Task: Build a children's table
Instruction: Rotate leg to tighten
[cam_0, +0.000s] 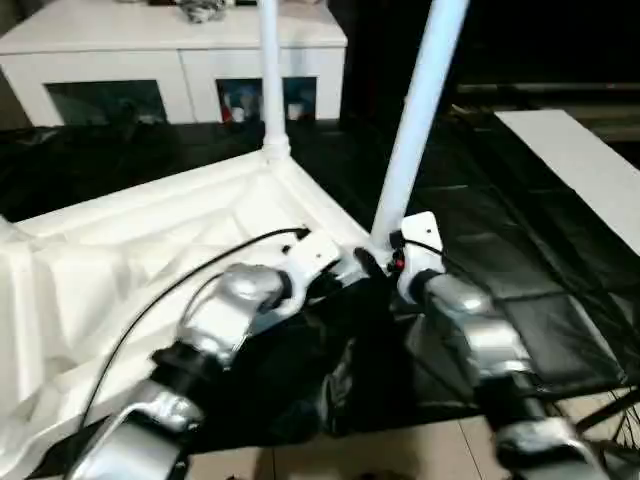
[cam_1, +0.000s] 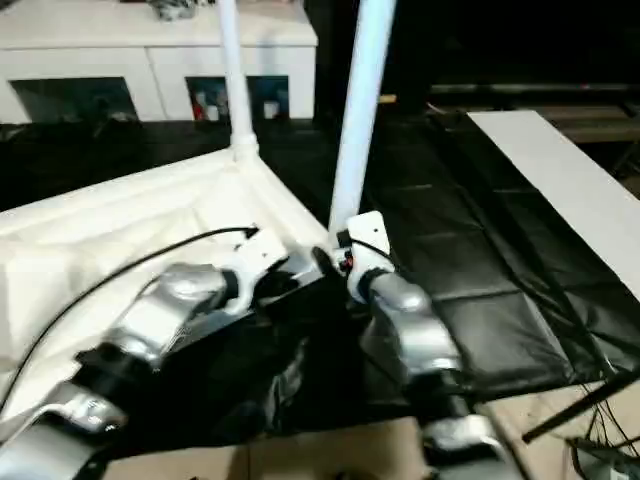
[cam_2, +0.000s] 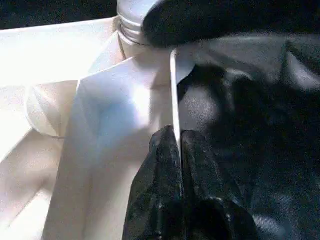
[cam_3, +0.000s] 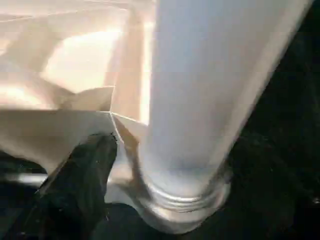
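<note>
Your left gripper (cam_2: 177, 142) is pinched shut on the tabletop (cam_0: 130, 250) rim beside the near leg (cam_0: 415, 120). Your right gripper (cam_0: 385, 262) sits at that leg's base; its spread can't be told.

Two silver, glossy metal forearms with rounded, bulging casings and dark black joints between the segments. Each wrist ends in a white boxy block. A thin black cable arcs loose over the left forearm to its white block; another short black cable curls on the right block, beside a small red spot. The left hand (cam_2: 180, 145) has two matte black, rubbery fingers with a lumpy, rounded surface. A black finger (cam_3: 82, 175) of the right hand looks equally dull
</note>
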